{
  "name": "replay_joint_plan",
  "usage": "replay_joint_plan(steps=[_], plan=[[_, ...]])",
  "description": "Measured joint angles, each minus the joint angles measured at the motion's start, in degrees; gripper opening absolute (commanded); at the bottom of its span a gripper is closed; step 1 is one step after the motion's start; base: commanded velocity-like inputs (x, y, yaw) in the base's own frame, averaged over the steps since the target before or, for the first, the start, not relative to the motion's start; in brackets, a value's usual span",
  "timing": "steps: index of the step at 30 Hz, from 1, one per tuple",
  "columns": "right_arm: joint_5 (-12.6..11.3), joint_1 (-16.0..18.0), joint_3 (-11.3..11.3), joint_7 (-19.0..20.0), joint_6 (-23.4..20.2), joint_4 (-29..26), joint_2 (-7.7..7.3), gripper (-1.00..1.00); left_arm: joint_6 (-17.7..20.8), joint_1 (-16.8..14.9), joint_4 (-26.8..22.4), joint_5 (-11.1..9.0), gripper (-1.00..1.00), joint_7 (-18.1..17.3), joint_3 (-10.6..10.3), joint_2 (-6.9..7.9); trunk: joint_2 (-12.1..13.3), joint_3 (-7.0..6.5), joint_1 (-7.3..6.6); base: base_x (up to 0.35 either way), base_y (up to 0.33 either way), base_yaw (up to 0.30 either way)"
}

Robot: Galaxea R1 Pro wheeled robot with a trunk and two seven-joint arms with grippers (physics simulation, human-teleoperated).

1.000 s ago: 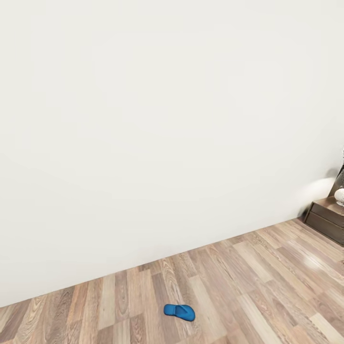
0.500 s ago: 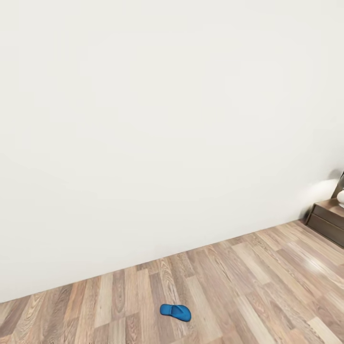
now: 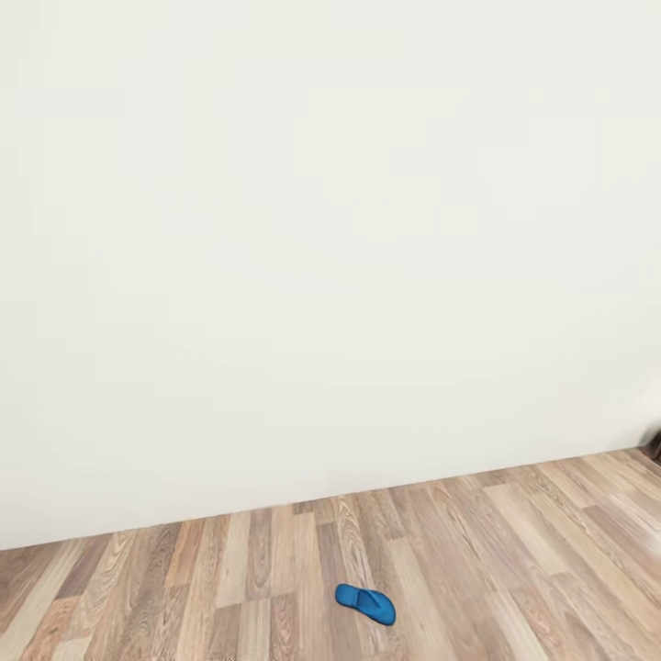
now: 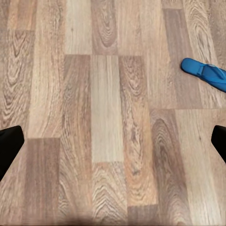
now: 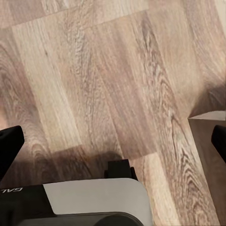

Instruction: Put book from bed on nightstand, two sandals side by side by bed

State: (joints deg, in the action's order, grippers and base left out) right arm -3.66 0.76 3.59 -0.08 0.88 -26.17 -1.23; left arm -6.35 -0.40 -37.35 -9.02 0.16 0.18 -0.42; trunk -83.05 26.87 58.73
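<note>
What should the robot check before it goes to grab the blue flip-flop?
1. Sandal found on the floor: ok.
2. Sandal lying flat, strap up: ok.
3. Floor between robot and sandal free: ok, as far as seen.
4. Left gripper open, holding nothing: ok.
5. Right gripper open, holding nothing: ok.
6. Where the second sandal and bed are: cannot tell.

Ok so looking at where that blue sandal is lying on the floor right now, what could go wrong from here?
1. The sandal lies flat on the wood floor, and the left gripper is open above bare planks with the sandal off to one side, so a straight descent would probably miss it.
2. A thin, flat sole on a hard floor gives the fingers little to grab; they might scrape the planks or push it away.
3. The right gripper is open above part of the robot's own base, so lowering it could hit that.
</note>
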Motion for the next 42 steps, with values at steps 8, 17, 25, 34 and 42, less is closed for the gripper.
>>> replay_joint_plan(steps=[8, 17, 25, 34, 42], plan=[[0.0, -0.01, 0.03, 0.0, 0.0, -0.03, -0.02, 1.0, -0.01, -0.01, 0.03, 0.03, 1.0, 0.0, 0.03, 0.0, 0.0, 0.0, -0.02, 0.127, -0.087, 0.145], [0.0, -0.03, 0.01, 0.0, 0.0, -0.02, 0.0, 1.0, 0.0, -0.01, 0.01, 0.02, 1.0, -0.01, 0.07, 0.05, 0.0, 0.0, -0.01, 0.075, -0.031, 0.006], [0.0, 0.0, 0.01, 0.0, 0.0, -0.02, -0.02, 1.0, 0.0, -0.01, 0.04, 0.0, 1.0, 0.0, 0.14, 0.09, 0.0, 0.0, -0.01, 0.152, -0.027, 0.0], [-0.03, -0.02, 0.02, 0.0, 0.0, -0.02, -0.14, 1.0, 0.0, -0.01, 0.06, 0.0, 1.0, 0.0, 0.15, 0.09, 0.0, 0.0, 0.0, 0.011, -0.001, 0.0], [0.0, -0.01, 0.01, 0.0, 0.0, -0.02, -0.09, 1.0, 0.0, -0.01, 0.03, 0.0, 1.0, 0.0, 0.14, 0.09, 0.0, 0.0, 0.0, 0.0, 0.0, 0.0]])
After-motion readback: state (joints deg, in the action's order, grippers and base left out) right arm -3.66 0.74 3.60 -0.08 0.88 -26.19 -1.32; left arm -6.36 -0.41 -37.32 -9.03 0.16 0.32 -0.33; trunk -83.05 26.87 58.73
